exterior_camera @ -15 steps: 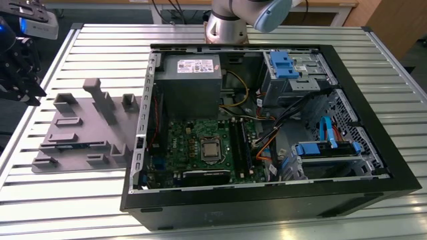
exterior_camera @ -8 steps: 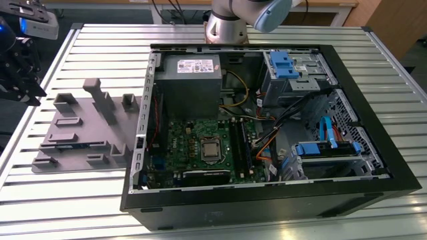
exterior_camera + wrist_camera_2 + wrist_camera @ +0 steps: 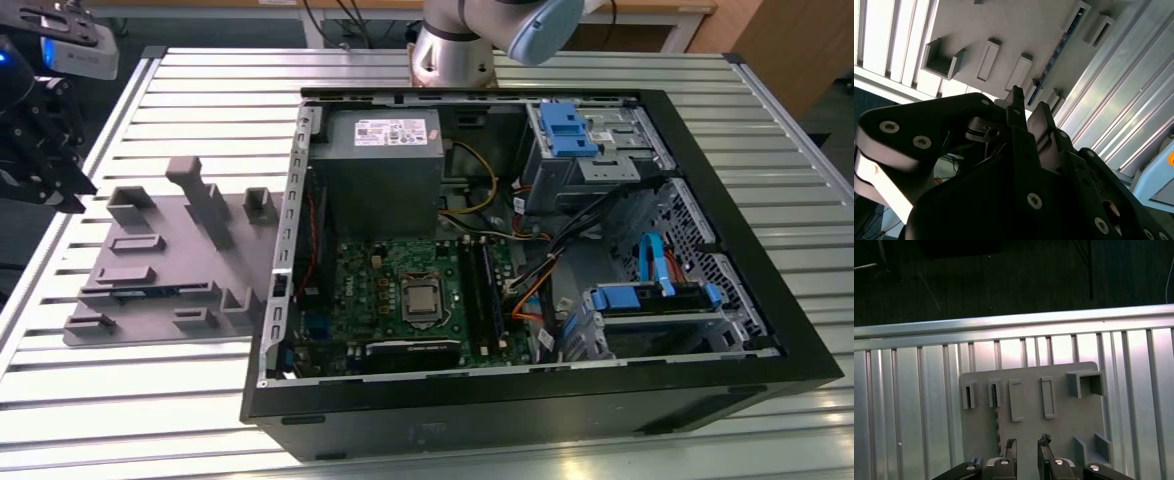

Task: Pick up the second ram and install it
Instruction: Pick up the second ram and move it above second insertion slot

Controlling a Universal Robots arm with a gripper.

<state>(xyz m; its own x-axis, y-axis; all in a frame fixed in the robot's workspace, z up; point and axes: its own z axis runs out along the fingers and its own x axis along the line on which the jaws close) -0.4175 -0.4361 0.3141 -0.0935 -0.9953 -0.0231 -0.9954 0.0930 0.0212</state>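
The second ram (image 3: 163, 291) is a slim blue stick standing on edge in a slot of the grey holder tray (image 3: 147, 325), at the exterior view's left. It appears as a thin blue strip (image 3: 1050, 65) in the second wrist view and as a dark edge (image 3: 997, 424) in the first wrist view. My gripper (image 3: 60, 185) hangs above the table's left edge, beyond the tray and clear of the ram. Its fingertips (image 3: 1010, 444) stand slightly apart, so my gripper (image 3: 1027, 442) is open with nothing between them. In the second wrist view my gripper (image 3: 1026, 106) looks down on the tray.
An open black computer case (image 3: 747, 250) fills the table's middle and right. Inside lie a green motherboard (image 3: 387, 270) with dark memory slots (image 3: 481, 290), a grey power supply (image 3: 380, 165), cables and blue drive brackets (image 3: 567, 130). The slatted metal table (image 3: 200, 90) ends just left of the tray.
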